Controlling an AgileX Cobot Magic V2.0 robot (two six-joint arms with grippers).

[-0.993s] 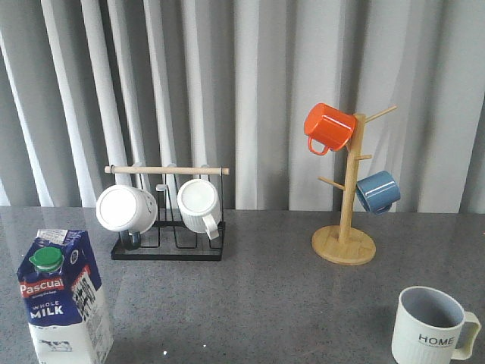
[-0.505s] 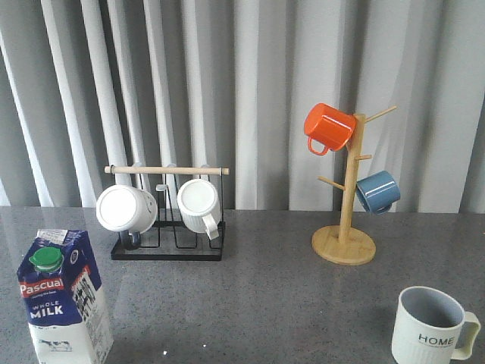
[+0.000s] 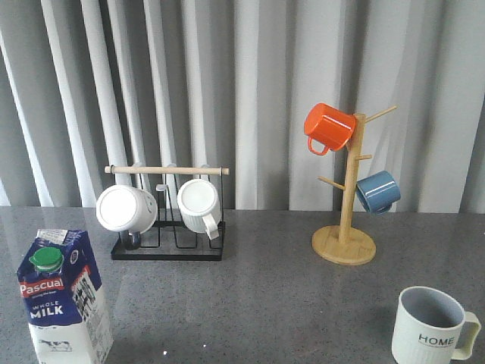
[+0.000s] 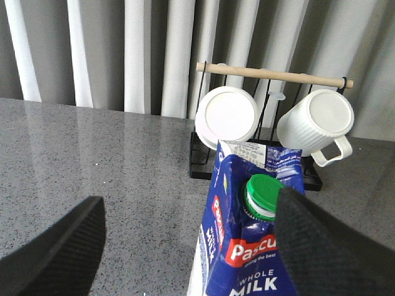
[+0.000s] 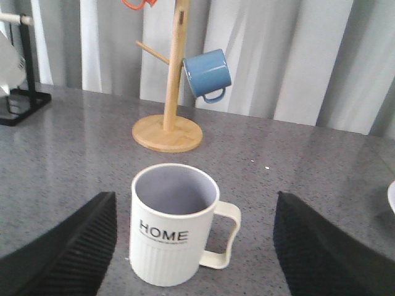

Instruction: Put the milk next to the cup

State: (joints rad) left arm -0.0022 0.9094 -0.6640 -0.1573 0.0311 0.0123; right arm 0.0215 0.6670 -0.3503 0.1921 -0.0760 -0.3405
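Observation:
The milk is a blue-and-white carton with a green cap, standing upright at the front left of the grey table. In the left wrist view the milk stands between the spread fingers of my left gripper, close to one finger; the gripper is open. The cup is a cream smooth-sided mug lettered "HOME" at the front right, handle to the right. In the right wrist view the cup stands between the wide-apart fingers of my open right gripper, untouched. Neither gripper shows in the front view.
A black wire rack with a wooden bar holds two white mugs at the back left. A wooden mug tree carries an orange mug and a blue mug at the back right. Grey curtains hang behind the table.

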